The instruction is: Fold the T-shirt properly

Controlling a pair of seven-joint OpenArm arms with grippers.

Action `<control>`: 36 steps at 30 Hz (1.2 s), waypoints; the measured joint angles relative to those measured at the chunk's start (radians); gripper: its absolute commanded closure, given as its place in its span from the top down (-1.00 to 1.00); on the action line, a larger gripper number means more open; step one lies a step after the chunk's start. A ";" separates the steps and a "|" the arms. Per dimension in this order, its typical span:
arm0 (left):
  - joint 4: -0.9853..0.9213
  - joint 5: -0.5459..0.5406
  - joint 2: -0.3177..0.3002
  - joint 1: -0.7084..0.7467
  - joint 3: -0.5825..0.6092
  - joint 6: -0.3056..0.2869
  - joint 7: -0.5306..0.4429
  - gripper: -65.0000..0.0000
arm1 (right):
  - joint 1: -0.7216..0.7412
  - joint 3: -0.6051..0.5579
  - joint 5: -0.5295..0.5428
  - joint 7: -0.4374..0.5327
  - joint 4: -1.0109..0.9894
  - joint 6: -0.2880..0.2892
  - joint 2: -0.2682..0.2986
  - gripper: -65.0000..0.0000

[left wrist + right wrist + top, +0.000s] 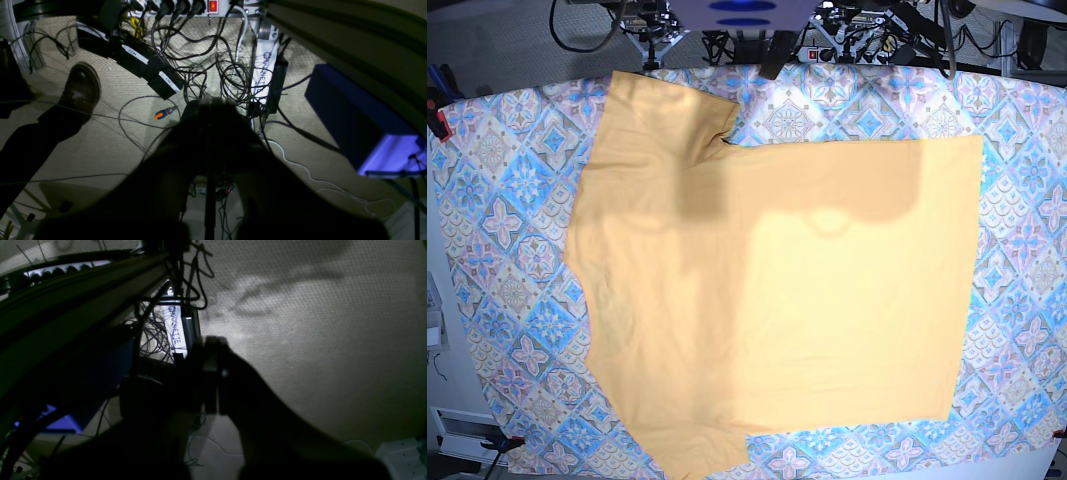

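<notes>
The T-shirt (777,290) lies flat on the tiled tablecloth (507,200) in the base view, plain yellow-orange, with no lettering showing. Its right part is the body, spread out flat; sleeves stick out at the upper left (657,100) and lower left (687,450). Both arms appear at the top edge of the base view. Both wrist cameras look down at the floor beyond the table. My left gripper (208,106) is a dark silhouette with its fingers together and nothing between them. My right gripper (211,343) is likewise shut and empty.
A shadow band crosses the shirt's upper part. On the floor, a power strip (212,6), tangled cables (233,80), an orange-handled screwdriver (165,113), a person's brown shoe (81,88) and a blue box (350,110). A red clamp (442,125) grips the cloth's left edge.
</notes>
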 measured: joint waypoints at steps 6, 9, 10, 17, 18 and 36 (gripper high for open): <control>0.000 -0.003 0.000 0.000 0.000 0.000 0.000 -1.00 | -0.014 0.000 0.000 0.003 0.002 0.000 0.002 -1.00; 0.000 -0.003 0.000 0.000 0.000 0.000 0.000 -1.00 | -0.016 0.000 0.000 0.000 0.002 0.000 0.002 -1.00; 0.000 -0.003 0.000 0.000 0.000 0.000 0.000 -1.00 | -0.016 0.000 0.000 0.000 0.002 0.000 0.002 -1.00; 0.001 -0.003 0.000 0.006 0.000 0.000 0.000 -1.00 | -0.014 -0.001 0.000 0.003 0.002 0.000 0.002 -1.00; 0.001 -0.003 0.000 0.008 0.000 0.000 0.000 -1.00 | -0.014 -0.001 0.000 0.003 0.002 0.000 0.002 -1.00; 0.051 0.001 -0.006 0.085 0.003 0.000 0.000 -1.00 | -0.105 -0.001 0.000 0.005 0.085 0.000 0.039 -1.00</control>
